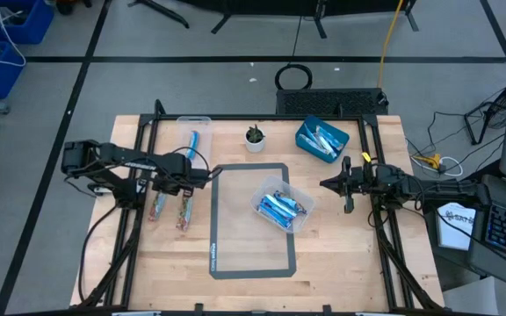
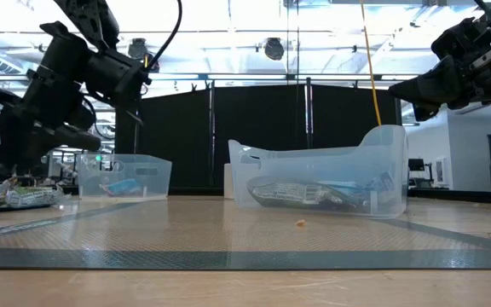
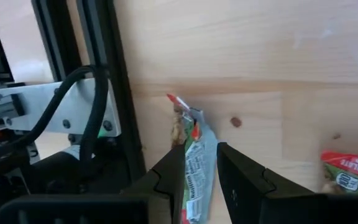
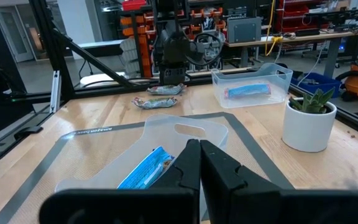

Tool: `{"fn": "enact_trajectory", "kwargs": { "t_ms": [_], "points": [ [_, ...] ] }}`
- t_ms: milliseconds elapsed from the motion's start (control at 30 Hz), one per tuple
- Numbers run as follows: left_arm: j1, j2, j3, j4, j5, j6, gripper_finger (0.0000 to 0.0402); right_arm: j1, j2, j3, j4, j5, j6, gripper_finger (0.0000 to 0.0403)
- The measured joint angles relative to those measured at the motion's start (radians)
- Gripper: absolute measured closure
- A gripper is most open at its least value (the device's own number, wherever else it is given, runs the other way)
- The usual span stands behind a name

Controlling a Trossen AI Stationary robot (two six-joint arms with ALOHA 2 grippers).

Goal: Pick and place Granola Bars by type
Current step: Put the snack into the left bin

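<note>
Starting at your 9 o'clock side of the table (image 1: 341,263): your left tool (image 3: 201,165) is down over the left frame rails, fingers (image 3: 241,180) a little apart with a brownish-pink granola bar (image 3: 194,168) lying on the table below them. A second pinkish bar (image 1: 184,211) lies just beside it on the wood, toward 3 o'clock.

Up around 11 o'clock you've got a clear tub (image 1: 193,140) with one blue bar (image 1: 192,140) in it. Next over, near 12, a small white pot with a plant (image 1: 254,138).

In the middle, across the right edge of the grey taped outline (image 1: 213,219), there's a second clear tub (image 1: 281,208) holding a bunch of blue bars (image 1: 284,208), sitting at an angle.

Around 1 o'clock is the blue square bin (image 1: 321,140) with more light-blue bars (image 1: 328,140) piled in.

At 3 o'clock your right tool (image 4: 199,163) hangs above the table just beside the middle tub, fingers pressed together with nothing in them.
</note>
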Motion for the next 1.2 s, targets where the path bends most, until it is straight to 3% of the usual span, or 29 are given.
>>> {"fn": "enact_trajectory", "kwargs": {
  "t_ms": [1200],
  "points": [
    [-0.003, 0.001, -0.075, 0.102, 0.011, -0.020, 0.0302, 0.000, 0.000, 0.000, 0.000, 0.000, 0.000, 0.0403]
  ]
}}
